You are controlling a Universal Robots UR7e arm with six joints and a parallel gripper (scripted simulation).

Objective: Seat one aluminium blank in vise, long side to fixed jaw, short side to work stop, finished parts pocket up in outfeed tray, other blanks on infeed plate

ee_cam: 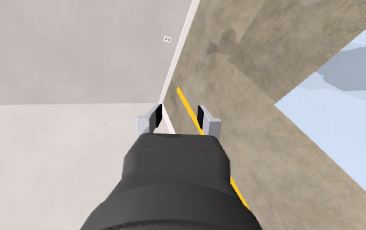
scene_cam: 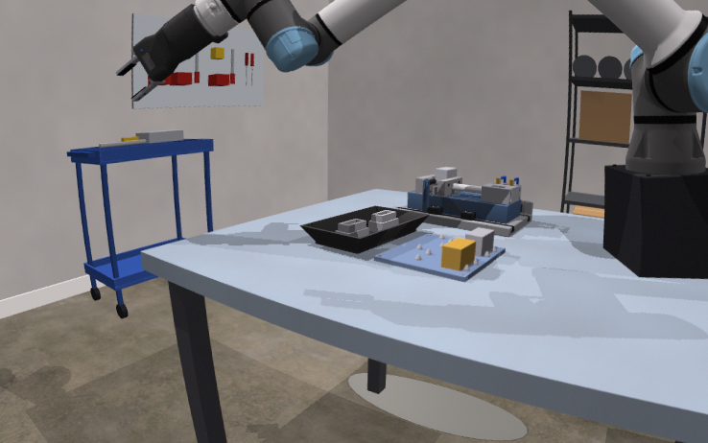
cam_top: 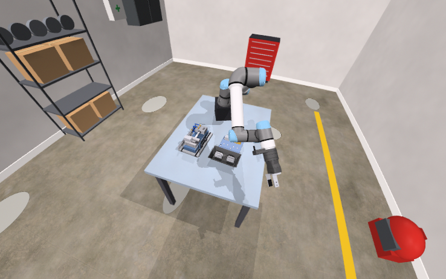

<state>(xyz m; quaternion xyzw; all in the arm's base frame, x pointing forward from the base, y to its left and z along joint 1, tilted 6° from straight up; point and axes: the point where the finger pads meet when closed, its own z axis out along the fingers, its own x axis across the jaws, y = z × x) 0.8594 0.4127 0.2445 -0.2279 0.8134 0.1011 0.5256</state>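
Note:
The vise (scene_cam: 464, 200) stands at the far side of the table (cam_top: 208, 153), and I cannot tell what lies in its opening. The black outfeed tray (scene_cam: 365, 225) holds two grey finished parts (scene_cam: 367, 221), pockets up. The blue infeed plate (scene_cam: 440, 254) carries a brass blank (scene_cam: 458, 253) and a grey aluminium blank (scene_cam: 481, 240) behind it. My gripper (scene_cam: 132, 78) is open and empty, held high in the air beyond the table's edge, far from the plate and tray. It also shows in the wrist view (ee_cam: 178, 117), pointing at the floor and wall.
The robot's black base block (scene_cam: 655, 219) stands on the table next to the plate. A blue cart (scene_cam: 141, 208) stands on the floor beyond the table. Small pins (scene_cam: 423, 253) stick up from the infeed plate.

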